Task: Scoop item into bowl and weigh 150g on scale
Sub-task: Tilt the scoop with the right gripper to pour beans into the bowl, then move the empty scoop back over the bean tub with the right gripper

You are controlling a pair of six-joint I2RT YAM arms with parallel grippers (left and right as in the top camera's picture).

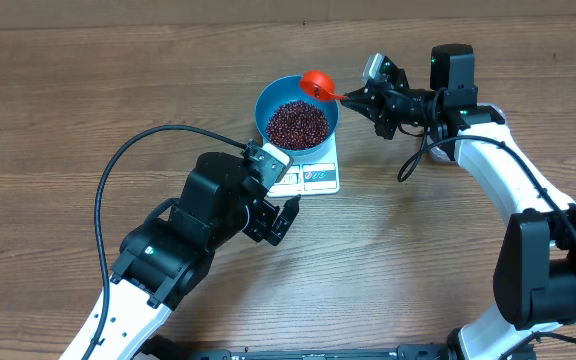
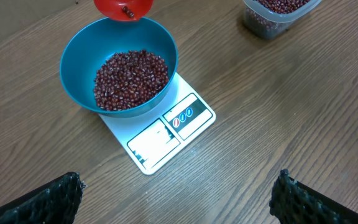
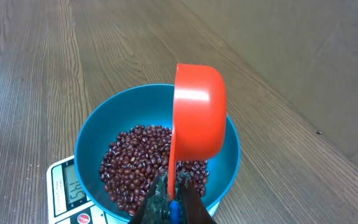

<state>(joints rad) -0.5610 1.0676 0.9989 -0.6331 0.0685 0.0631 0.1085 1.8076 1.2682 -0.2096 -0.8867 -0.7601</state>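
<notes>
Table (image 1: 58, 70), wood-grained, carries everything. My left gripper (image 2: 176, 199) hangs beside the display end of the scale (image 2: 166, 134), its 2 fingers spread wide with nothing between them. My right gripper (image 3: 169, 204) is pressed together on the handle of the scoop (image 1: 316, 83), reaching in from the right side of the bowl (image 2: 73, 78). The blue bowl sits on the scale and covers all but the display end, whose digits show in my right wrist view. A clear tub (image 2: 278, 18) with a dark grainy load stands apart from the scale. The red scoop is tipped on its side above the bowl's rim. Beans (image 1: 298, 122) heap in the bowl's bottom, and a few show inside the scoop.
</notes>
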